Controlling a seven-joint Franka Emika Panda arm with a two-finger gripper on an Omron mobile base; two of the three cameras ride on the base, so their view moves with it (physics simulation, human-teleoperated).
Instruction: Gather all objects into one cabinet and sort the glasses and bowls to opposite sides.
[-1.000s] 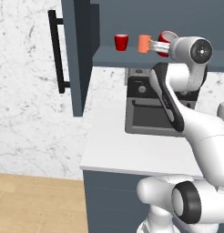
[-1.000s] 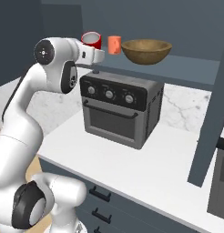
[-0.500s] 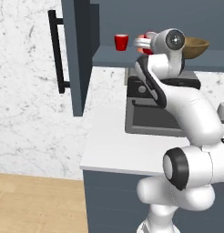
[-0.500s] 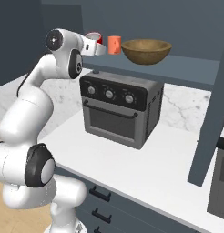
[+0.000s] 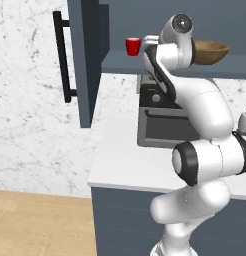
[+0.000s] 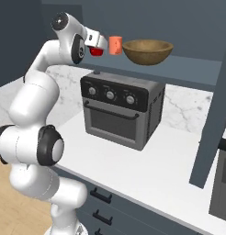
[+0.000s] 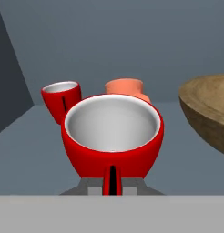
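On the cabinet shelf (image 6: 188,69) along the top of the frame, we are holding a red mug (image 7: 112,139) clenched in our gripper (image 7: 112,181), bringing it beside the orange mug (image 7: 125,86), keeping cups left of the wooden bowl (image 6: 148,50).

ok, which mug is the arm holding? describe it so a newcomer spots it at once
Start at the open dark slate-blue cabinet above the toaster oven. On its shelf sit a wooden bowl, an orange mug and a red mug. The held mug is the other red one, clamped by its handle in the gripper, nearest the camera in the hand view.
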